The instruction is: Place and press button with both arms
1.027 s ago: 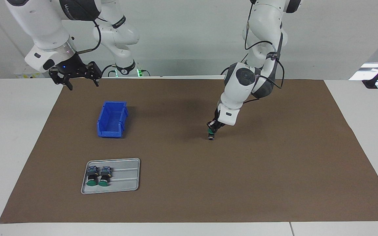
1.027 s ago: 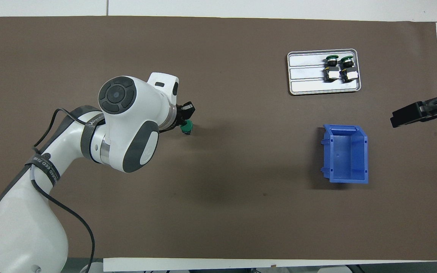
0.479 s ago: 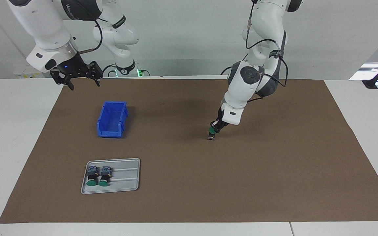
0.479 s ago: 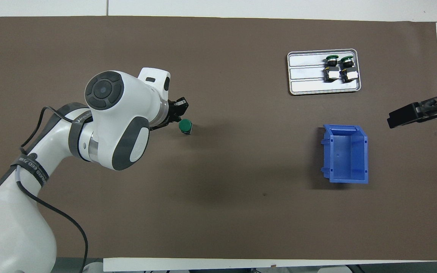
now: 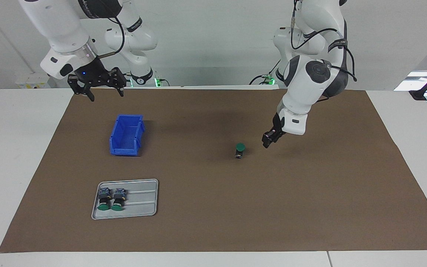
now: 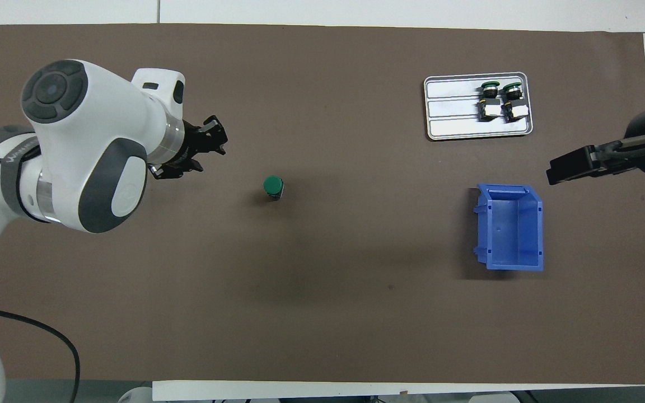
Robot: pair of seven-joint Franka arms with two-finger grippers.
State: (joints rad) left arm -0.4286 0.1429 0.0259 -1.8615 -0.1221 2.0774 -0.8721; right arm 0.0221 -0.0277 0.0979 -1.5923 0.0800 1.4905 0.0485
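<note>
One button (image 5: 240,150) (image 6: 273,186) stands upright on the brown mat (image 5: 310,193) near the table's middle, green cap up, with nothing touching it. My left gripper (image 5: 267,142) (image 6: 208,155) hangs open and empty well above the mat, beside the button toward the left arm's end. My right gripper (image 5: 106,94) (image 6: 571,166) is open and empty in the air over the mat's edge by the right arm's base, above the blue bin's end of the table.
A blue bin (image 5: 126,135) (image 6: 510,229) sits empty toward the right arm's end. Farther from the robots than the bin lies a grey tray (image 5: 143,211) (image 6: 451,120) with two more buttons (image 5: 111,200) (image 6: 500,101) lying on their sides.
My left gripper opened and drew back and up toward the left arm's end. The button stays standing. My right gripper drifted slightly toward the table's middle.
</note>
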